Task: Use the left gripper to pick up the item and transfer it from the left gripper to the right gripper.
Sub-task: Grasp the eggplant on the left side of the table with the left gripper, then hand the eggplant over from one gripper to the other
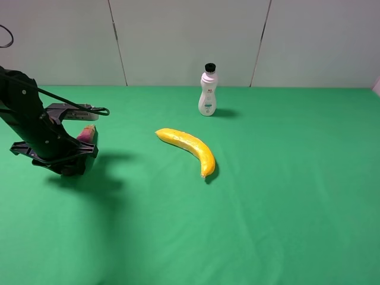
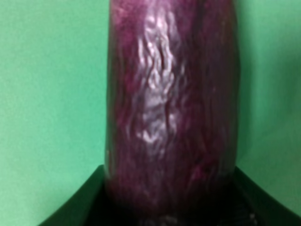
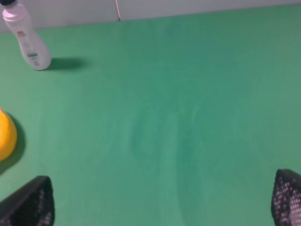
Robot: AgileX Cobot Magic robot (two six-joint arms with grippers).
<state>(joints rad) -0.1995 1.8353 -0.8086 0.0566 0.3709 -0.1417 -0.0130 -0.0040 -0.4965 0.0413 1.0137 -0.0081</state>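
Note:
The item, a dark purple eggplant (image 1: 87,133), lies on the cloth at the far left with its pinkish stem end pointing to the back. It fills the left wrist view (image 2: 171,108). My left gripper (image 1: 82,153) is closed around its near part, and its black jaw bases show on either side of the eggplant. My right gripper (image 3: 157,202) is open and empty over bare green cloth, with its two fingertips (image 3: 29,203) far apart. It is out of the exterior high view.
A yellow banana (image 1: 189,148) lies near the middle of the green cloth (image 1: 285,196); its end shows in the right wrist view (image 3: 5,134). A white bottle with a black cap (image 1: 208,90) stands at the back, also in the right wrist view (image 3: 28,40).

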